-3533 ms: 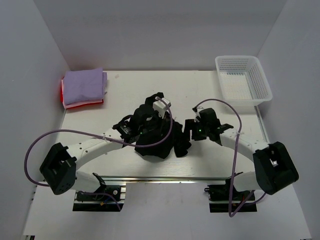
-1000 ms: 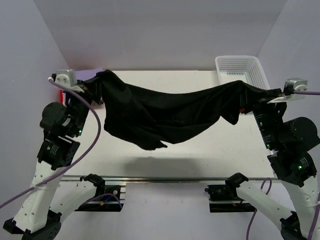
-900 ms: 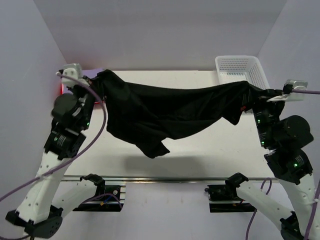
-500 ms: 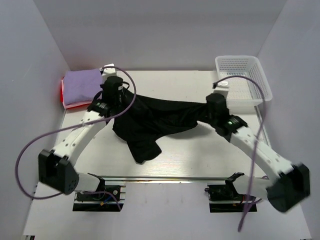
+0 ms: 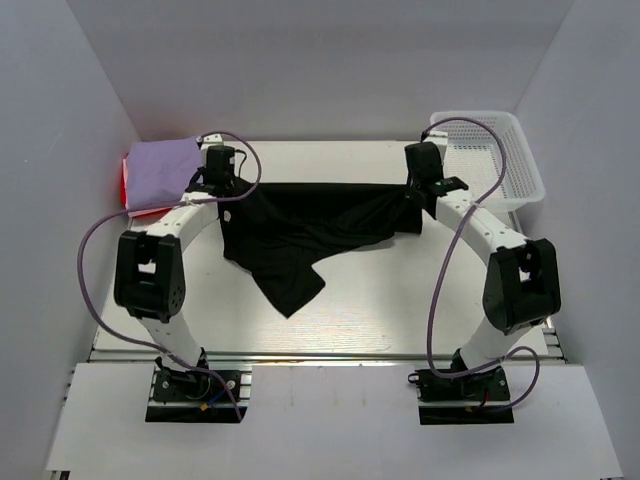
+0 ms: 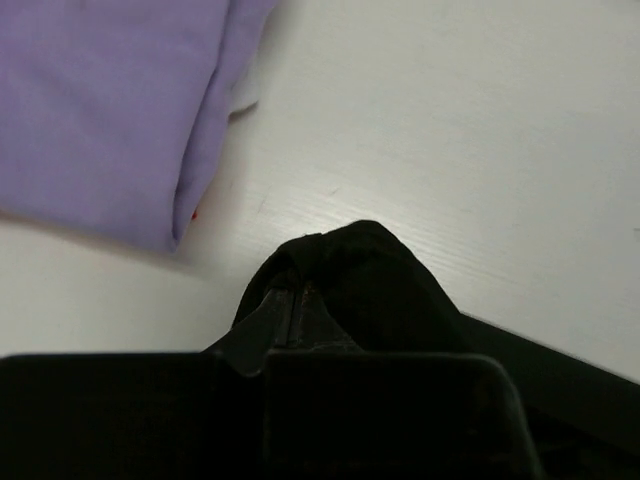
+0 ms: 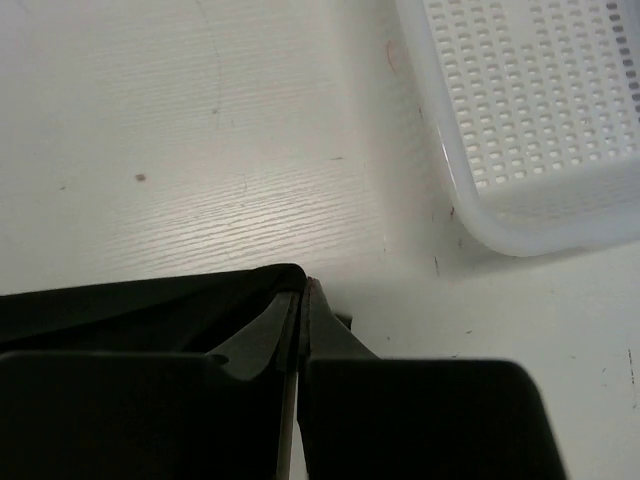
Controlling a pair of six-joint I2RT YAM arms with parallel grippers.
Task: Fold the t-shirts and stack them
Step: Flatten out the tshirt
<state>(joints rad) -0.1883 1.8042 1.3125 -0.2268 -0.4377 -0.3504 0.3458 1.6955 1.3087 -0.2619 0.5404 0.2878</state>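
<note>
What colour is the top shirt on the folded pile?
The top shirt is lavender-purple; clearest in the left wrist view.

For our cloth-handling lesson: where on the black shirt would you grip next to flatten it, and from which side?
Likely the loose flap of the shirt, from the near side: it juts out that way, while the far edge is stretched between the left end effector and right end effector.
</note>
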